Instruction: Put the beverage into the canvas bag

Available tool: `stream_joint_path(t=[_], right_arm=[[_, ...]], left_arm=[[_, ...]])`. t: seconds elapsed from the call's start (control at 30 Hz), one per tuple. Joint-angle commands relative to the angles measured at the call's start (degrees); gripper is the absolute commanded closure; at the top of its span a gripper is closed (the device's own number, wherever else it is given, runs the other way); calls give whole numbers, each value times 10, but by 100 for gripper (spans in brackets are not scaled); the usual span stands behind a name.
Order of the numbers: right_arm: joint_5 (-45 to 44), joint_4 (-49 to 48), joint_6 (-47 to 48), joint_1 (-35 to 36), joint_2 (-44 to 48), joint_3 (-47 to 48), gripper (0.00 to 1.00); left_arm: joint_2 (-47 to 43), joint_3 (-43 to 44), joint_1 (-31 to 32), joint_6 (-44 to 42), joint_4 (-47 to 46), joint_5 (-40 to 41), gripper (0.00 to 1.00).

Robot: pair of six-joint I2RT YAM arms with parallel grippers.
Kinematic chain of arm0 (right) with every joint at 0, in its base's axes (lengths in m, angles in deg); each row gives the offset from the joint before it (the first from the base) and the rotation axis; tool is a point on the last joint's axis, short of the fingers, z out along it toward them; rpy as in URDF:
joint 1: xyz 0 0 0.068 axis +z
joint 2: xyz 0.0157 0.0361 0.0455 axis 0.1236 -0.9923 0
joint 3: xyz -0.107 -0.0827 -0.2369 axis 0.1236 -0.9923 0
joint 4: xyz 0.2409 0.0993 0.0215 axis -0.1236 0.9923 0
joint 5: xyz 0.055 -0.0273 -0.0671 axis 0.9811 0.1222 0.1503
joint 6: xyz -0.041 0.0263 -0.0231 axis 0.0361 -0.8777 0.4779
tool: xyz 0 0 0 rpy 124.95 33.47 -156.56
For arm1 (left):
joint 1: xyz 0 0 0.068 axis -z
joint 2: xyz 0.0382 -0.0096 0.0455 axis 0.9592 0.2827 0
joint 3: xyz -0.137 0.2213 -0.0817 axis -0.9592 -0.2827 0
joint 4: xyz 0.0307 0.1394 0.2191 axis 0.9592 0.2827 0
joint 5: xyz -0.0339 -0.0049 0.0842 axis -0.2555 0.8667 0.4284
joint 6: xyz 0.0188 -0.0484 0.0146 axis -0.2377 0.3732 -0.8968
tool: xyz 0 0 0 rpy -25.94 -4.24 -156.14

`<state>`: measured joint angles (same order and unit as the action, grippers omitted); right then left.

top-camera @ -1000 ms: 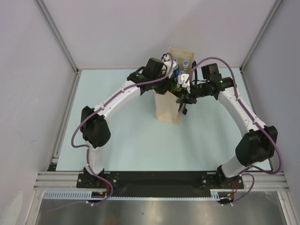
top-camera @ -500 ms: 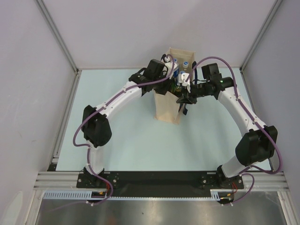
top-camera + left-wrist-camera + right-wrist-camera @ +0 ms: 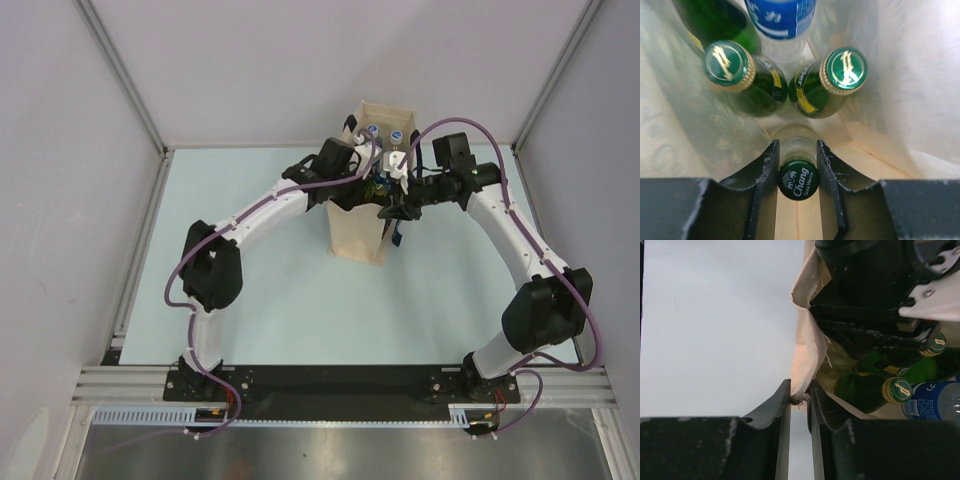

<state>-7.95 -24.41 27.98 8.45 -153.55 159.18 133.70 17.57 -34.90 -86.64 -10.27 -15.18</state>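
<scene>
the left gripper (image 3: 797,150) is clamped on the neck of a green-capped bottle (image 3: 798,184), low inside the canvas bag (image 3: 807,335). other bottles (image 3: 832,80) stand just beyond its tips. the right gripper (image 3: 800,387) pinches the bag's rim. what seems left is to release the bottle and lift out.

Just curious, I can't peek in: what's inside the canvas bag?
At least three green bottles, at least two blue-capped clear bottles, and a Chang bottle clamped in the left gripper. Their bases are hidden.
</scene>
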Motion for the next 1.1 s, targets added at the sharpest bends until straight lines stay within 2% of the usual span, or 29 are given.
stream_joint_path(t=[0.0,0.07,0.2,0.23,0.43,0.57,0.8,0.9,0.93,1.07], right_arm=[[80,-17,-14,6,23,33,100],[80,-16,-14,6,24,31,100],[79,-17,-13,6,23,28,100],[78,-17,-13,7,24,28,100],[70,-17,-18,5,26,29,100],[63,-21,-31,5,31,32,96],[36,-42,-94,-1,42,54,76],[21,-64,-138,-8,58,60,60],[17,-82,-152,-11,71,61,51],[2,-122,-235,-38,103,58,33]], left_arm=[[-6,-6,15,26,-6,-25,69],[-15,-4,14,27,-7,-17,57],[-35,4,13,27,-9,6,46],[-40,7,12,28,-10,9,41],[-86,36,6,34,-8,58,30],[-123,50,2,33,-9,67,23],[-188,62,-4,40,-14,71,18],[-224,48,-6,43,-19,81,13],[-247,42,-7,46,-23,81,11],[-315,-21,-11,54,-37,130,2]])
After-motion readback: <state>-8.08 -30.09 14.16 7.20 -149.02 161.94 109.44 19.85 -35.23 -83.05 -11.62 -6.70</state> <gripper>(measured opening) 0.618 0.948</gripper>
